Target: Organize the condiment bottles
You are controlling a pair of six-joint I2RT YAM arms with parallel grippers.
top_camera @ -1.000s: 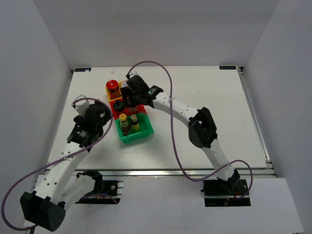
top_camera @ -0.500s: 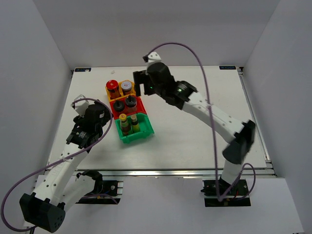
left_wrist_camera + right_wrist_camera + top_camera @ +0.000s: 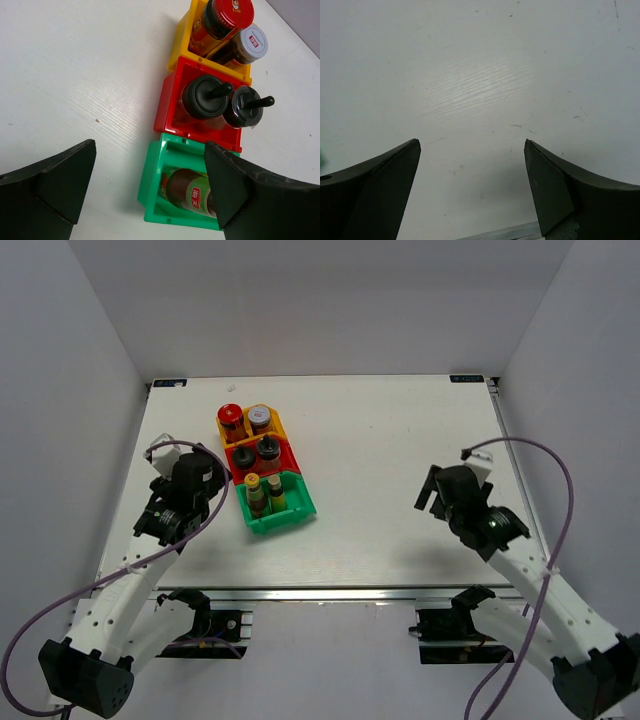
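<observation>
Checking the condiment bottles (image 3: 259, 418), you find all six binned: two black-lidded jars (image 3: 268, 448) inside the red bin (image 3: 167, 112), the capped jars (image 3: 231, 416) beyond it, the slim bottles (image 3: 254, 488) nearer. Left gripper (image 3: 150, 147) beside that bin, right gripper (image 3: 472, 145) well apart from it; both spread, empty. Task looks complete.

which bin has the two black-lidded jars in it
The red bin, middle of the row; the yellow bin holds a red-capped jar and a silver-capped jar, the green bin a yellow-capped bottle and a tan-capped bottle.
</observation>
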